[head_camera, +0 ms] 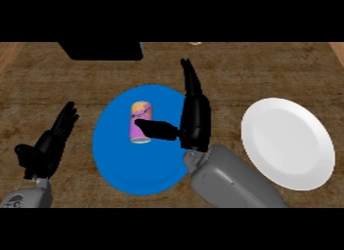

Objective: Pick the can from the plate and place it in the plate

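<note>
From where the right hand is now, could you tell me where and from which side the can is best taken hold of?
Probably round its middle, from its right side. The can lies on its side on the blue plate, its long curved wall facing the right hand, whose thumb already reaches its lower end while the fingers stay straight.

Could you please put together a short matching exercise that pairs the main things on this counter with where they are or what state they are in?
Things:
1. can
2. blue plate
3. white plate
4. left hand

Places or states:
A. bare, at the view's right
B. lying on its side on the blue plate, the right hand's thumb against it
C. open, fingers straight, left of the blue plate
D. in the middle of the counter, with the can on it

Pairs: 1-B, 2-D, 3-A, 4-C
</note>
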### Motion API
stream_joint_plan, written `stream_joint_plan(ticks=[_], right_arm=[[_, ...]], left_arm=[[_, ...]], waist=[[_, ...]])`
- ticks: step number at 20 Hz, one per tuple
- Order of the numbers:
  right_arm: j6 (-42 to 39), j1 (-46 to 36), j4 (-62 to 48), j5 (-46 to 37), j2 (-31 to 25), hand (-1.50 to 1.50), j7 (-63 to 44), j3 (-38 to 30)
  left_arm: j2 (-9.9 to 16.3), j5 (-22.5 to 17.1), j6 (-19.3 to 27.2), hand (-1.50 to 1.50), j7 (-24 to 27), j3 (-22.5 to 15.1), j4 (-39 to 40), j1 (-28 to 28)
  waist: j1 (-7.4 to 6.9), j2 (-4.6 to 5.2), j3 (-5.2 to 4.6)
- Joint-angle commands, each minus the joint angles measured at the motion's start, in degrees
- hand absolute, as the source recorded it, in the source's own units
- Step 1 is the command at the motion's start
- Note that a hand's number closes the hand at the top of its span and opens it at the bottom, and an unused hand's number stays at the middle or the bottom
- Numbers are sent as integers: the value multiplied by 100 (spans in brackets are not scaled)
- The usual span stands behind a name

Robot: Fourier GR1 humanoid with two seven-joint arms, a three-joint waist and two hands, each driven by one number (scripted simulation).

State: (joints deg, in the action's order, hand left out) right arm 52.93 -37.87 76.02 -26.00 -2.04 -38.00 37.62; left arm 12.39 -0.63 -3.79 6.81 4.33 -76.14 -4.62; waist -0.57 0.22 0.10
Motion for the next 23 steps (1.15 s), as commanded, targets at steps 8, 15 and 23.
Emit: stream_joint_plan(ticks=[8,15,23], right_arm=[[-1081,2396,1777,2742,-1541,-150,3313,-979],[-2477,3650,1425,3490,-1928,-150,5098,-1666],[-3123,3416,592,3131,-1703,-150,5585,-2364]], left_arm=[[9,3,-11,0,-229,13,-333,120],[-34,47,-34,0,-152,31,-412,371],[65,138,-56,0,32,360,337,-364]], waist=[[48,0,7],[62,-23,-4],[75,-19,-10]])
